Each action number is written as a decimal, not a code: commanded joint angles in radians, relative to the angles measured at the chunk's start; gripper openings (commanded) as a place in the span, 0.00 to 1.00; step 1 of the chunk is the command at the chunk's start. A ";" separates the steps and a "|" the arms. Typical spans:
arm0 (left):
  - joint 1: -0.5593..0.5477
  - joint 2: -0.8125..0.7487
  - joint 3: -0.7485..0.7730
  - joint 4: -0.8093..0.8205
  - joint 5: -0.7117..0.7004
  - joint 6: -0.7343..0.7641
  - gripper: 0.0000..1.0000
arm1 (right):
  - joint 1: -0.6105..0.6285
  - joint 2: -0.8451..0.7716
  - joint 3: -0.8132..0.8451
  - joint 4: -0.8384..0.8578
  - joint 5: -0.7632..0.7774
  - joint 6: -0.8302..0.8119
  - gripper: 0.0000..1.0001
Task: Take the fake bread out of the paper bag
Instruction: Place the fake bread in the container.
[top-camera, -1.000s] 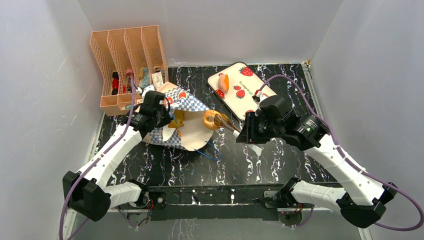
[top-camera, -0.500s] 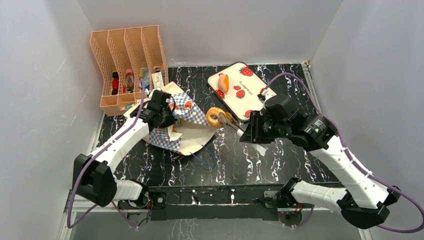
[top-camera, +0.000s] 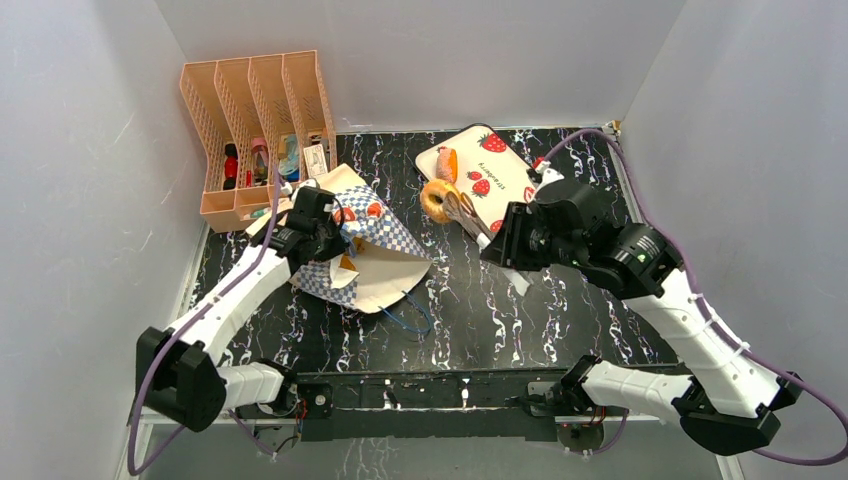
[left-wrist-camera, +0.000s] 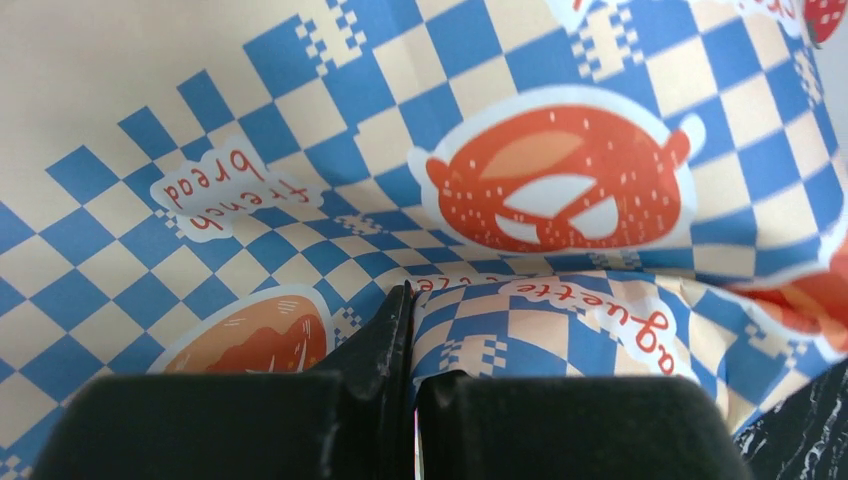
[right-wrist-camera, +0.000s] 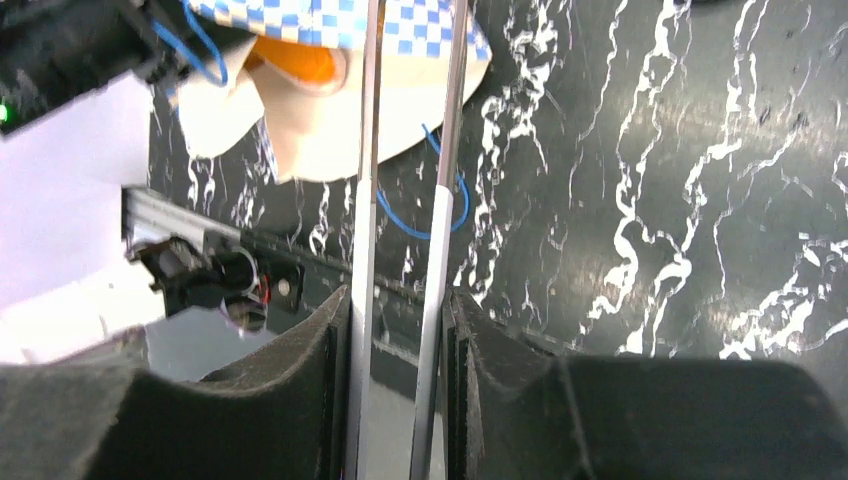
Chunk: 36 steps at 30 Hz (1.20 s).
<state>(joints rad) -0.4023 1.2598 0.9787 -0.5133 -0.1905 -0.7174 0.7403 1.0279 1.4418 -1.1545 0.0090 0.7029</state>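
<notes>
Two grippers share work: left gripper (top-camera: 318, 228) pinches the paper bag (top-camera: 378, 262) tight, anchoring it; right gripper (right-wrist-camera: 400, 300) squeezes tongs (top-camera: 462, 215) holding a ring donut (top-camera: 436, 200) beside the tray (top-camera: 503, 160) at the bench's (top-camera: 560, 300) far edge.

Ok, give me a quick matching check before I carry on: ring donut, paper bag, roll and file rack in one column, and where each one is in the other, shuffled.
Things
1. ring donut
2. paper bag
3. roll
4. file rack

Places
A. lying on the strawberry tray
B. standing at the far left corner
C. pinched by the shut left end effector
D. in the tips of the tongs held by the right end effector

Pairs: 1-D, 2-C, 3-A, 4-B
</notes>
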 joint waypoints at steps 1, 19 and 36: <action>0.011 -0.105 -0.022 -0.059 0.003 0.008 0.00 | 0.001 0.056 0.004 0.216 0.115 0.021 0.00; 0.010 -0.260 -0.002 -0.192 0.085 0.054 0.00 | -0.276 0.456 0.065 0.659 0.125 -0.067 0.00; 0.010 -0.303 -0.018 -0.228 0.113 0.043 0.00 | -0.425 0.797 0.048 0.938 0.004 0.016 0.00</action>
<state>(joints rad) -0.4004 0.9897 0.9634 -0.7116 -0.0975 -0.6655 0.3168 1.8248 1.4662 -0.3679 0.0463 0.6891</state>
